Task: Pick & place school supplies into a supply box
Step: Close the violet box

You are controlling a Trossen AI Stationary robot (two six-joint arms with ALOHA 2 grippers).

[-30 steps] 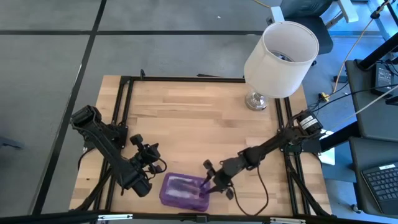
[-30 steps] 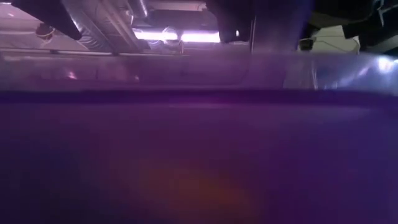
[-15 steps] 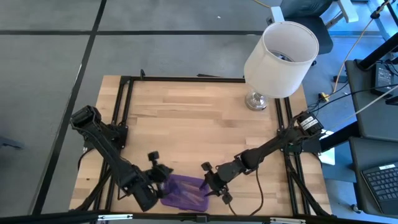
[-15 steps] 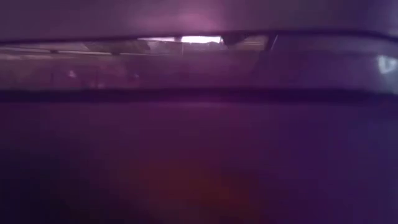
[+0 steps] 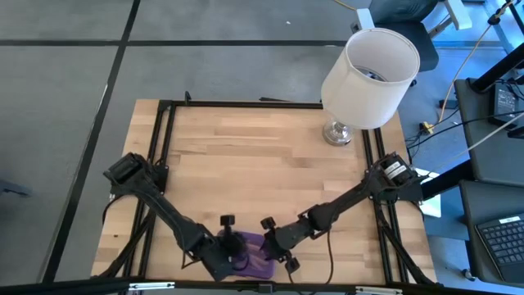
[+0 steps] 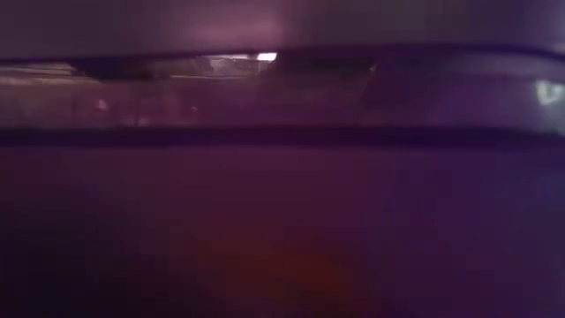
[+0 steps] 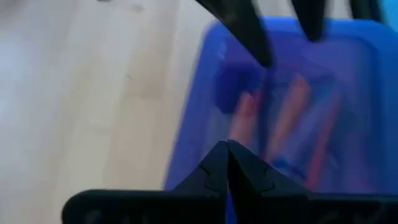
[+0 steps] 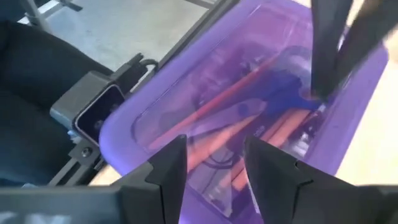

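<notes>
The supply box (image 5: pixel 255 262), translucent purple, lies by the table's near edge with its lid down. It fills the low view (image 6: pixel 282 221). Through the lid I see orange pens (image 8: pixel 230 93) and the blue scissors handle (image 8: pixel 286 84). My left gripper (image 5: pixel 233 244) is shut and slants down onto the box's left end (image 7: pixel 227 149). My right gripper (image 5: pixel 274 244) is open over the box's right end, one finger (image 8: pixel 168 168) on either side of a strip of lid. My left gripper's shut fingertips (image 8: pixel 318 87) come at the lid near its left end (image 7: pixel 205 93), slanting down from the table's left. Whether they press on the lid or stop just above it, I cannot tell. My right gripper is above the lid; I cannot tell whether it touches it.
A white lampshade on a metal foot (image 5: pixel 368 70) stands at the table's far right. The low camera's bracket (image 8: pixel 93 112) sits just off the near edge beside the box. Bare wood (image 5: pixel 246 164) stretches behind the box.
My left gripper has travelled right and down from beside the box and tipped nose-down onto its left end, staying shut. My right gripper has dipped a little, staying almost in place. In the low view the box's lid has come down, leaving a thin slit.
</notes>
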